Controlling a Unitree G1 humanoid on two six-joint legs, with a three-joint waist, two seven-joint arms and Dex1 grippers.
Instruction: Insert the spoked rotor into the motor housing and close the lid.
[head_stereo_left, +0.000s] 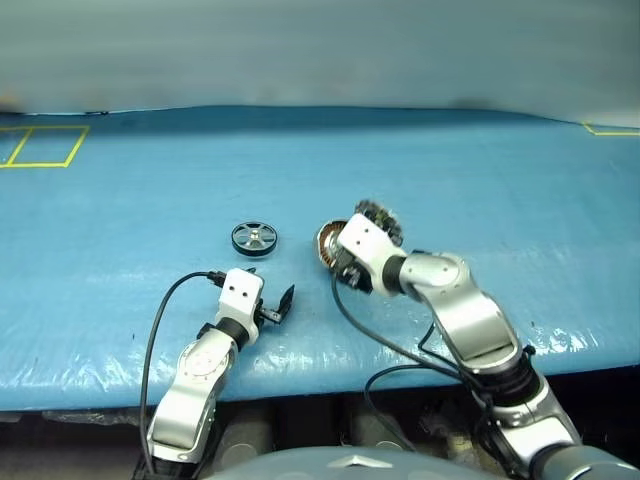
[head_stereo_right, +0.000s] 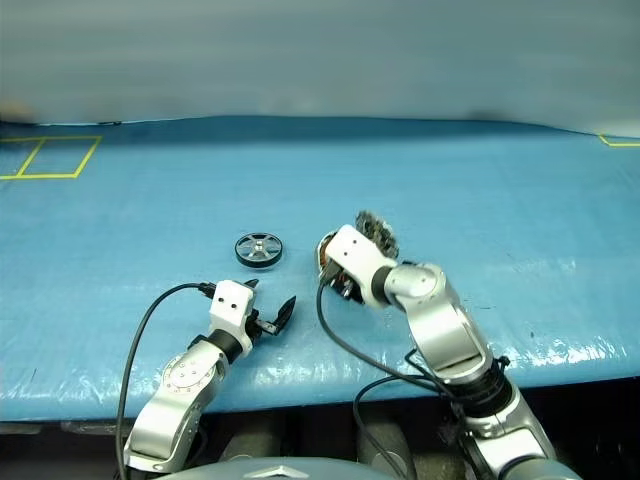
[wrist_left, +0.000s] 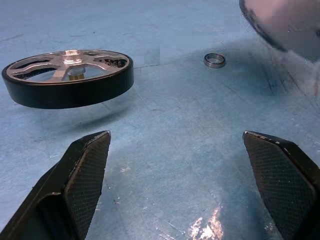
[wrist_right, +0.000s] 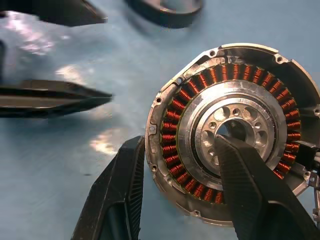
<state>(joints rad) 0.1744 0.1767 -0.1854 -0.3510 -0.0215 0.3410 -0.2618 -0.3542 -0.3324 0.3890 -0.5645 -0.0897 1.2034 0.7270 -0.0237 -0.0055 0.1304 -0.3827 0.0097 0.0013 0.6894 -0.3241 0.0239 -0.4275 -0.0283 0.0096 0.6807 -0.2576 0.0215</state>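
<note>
Copper-wound silver motor housing (wrist_right: 227, 130) sits gripped in right jaws; left jaws gape near spoked rotor (wrist_left: 68, 77).

**No readable text in view**

We find no words, numbers, labels or brand names that can be read on anything here.
</note>
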